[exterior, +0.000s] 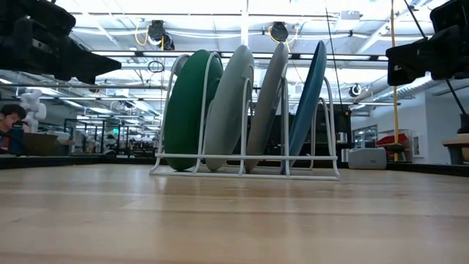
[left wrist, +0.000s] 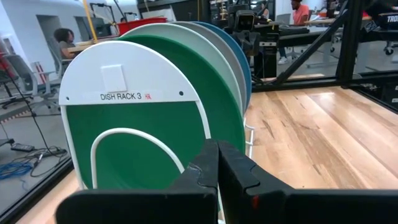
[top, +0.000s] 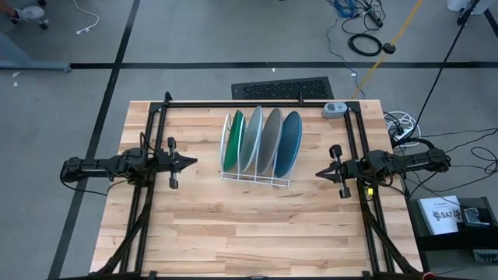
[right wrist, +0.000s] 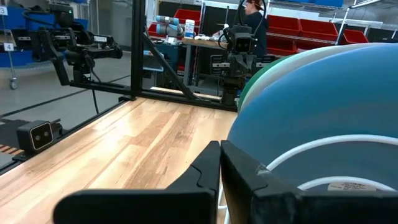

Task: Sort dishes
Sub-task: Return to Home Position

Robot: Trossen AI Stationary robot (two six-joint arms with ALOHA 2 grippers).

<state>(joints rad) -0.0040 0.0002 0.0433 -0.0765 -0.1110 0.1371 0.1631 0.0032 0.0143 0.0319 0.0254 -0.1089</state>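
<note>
Four plates stand on edge in a white wire rack (top: 255,177) at the table's middle: dark green (top: 232,141), pale light blue (top: 251,140), grey (top: 269,141), medium blue (top: 288,143). The low view shows them leaning in their slots: green (exterior: 187,110), pale blue (exterior: 229,110), grey (exterior: 265,103), blue (exterior: 308,103). My left gripper (top: 192,162) hovers shut left of the rack, facing the green plate (left wrist: 161,124). My right gripper (top: 319,173) hovers shut right of the rack, beside the blue plate (right wrist: 323,99).
A black frame (top: 257,103) runs along the table's far edge and down both sides. A small grey device (top: 335,110) sits at the far right corner. Bare wood lies in front of the rack toward the near edge. People sit at benches in the room behind.
</note>
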